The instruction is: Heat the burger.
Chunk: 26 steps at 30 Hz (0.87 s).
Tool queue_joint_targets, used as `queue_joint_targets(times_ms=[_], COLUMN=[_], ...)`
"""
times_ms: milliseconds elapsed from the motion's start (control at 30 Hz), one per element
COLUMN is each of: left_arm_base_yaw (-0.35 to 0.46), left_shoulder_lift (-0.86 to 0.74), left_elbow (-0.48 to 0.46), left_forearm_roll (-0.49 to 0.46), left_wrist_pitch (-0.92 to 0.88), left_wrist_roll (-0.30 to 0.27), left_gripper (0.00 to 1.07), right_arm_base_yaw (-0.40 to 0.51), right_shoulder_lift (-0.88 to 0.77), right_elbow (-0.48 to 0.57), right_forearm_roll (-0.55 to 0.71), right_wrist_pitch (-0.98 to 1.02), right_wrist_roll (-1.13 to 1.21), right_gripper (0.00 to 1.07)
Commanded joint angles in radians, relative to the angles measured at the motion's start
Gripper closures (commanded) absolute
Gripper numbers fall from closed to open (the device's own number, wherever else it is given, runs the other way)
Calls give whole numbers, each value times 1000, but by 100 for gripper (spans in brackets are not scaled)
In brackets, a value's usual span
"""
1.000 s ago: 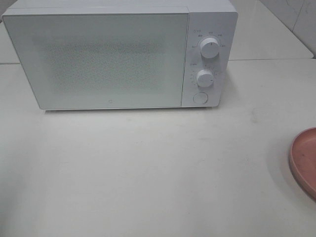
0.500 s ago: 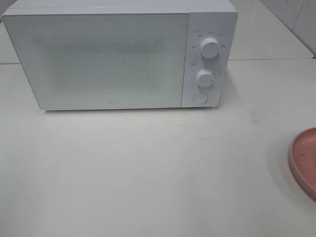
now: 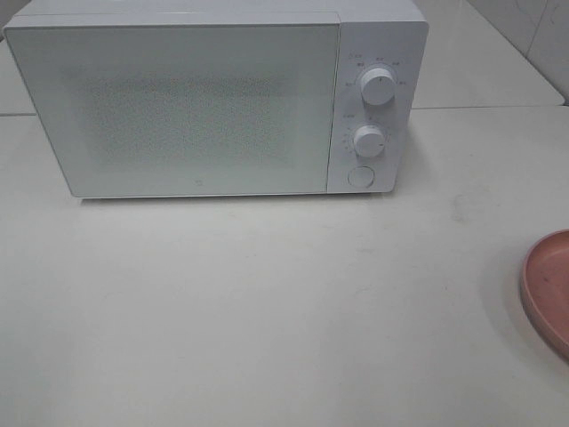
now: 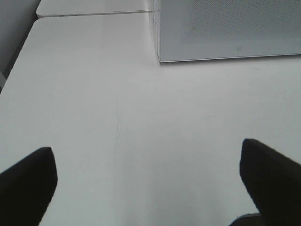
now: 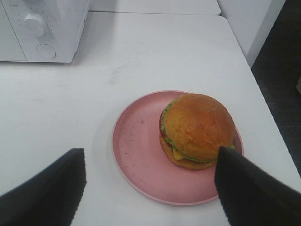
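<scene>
Burger [image 5: 197, 129] sits on the pink plate [image 5: 136, 155], toward the side of the plate that is farther from the microwave [image 3: 213, 98]. In the high view you see only the plate rim at the right table edge; the burger itself is out of that frame.

Right gripper [image 5: 150, 188] hangs above the plate w/ both fingers spread wide, nothing between them. One finger is over the table beside the plate, the other over the plate rim next to the burger. Left gripper [image 4: 148, 181] is also wide open and empty, over bare table [image 4: 94, 94] in front of the microwave's door side.

Handling, as I judge it: the burger looks light but stacked, so the layers (bun, lettuce, cheese, patty) can slide apart if you squeeze from top. The bun is glossy, prob. a bit slippery, and may be soft. Take it from the sides, low, at about the patty level, so the fingers hold the whole stack and not only the top bun. Close gently; too much force can deform it or push the filling out.

Other option: grip the plate rim and carry all together. But the rim is thin and the burger could slide off if the plate tilts.

Microwave door is shut now, so you need to open it before the burger goes in.
</scene>
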Motion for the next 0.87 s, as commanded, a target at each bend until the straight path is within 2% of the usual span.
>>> queue_joint_targets(times_ms=[33,867], left_arm_base_yaw=[1,1], left_shoulder_lift=[-29,-21], left_elbow=[0,0], left_forearm_roll=[2,2], left_wrist_pitch=[-17,-17], left_wrist_roll=[-10,-10], left_gripper=[8,8], right_arm_base_yaw=[-5,-5], right_shoulder_lift=[-22,-22], right_elbow=[3,3], right_forearm_roll=[-10,-10], right_wrist_pitch=[-5,-5], right_wrist_roll=[-4,-4], right_gripper=[31,31])
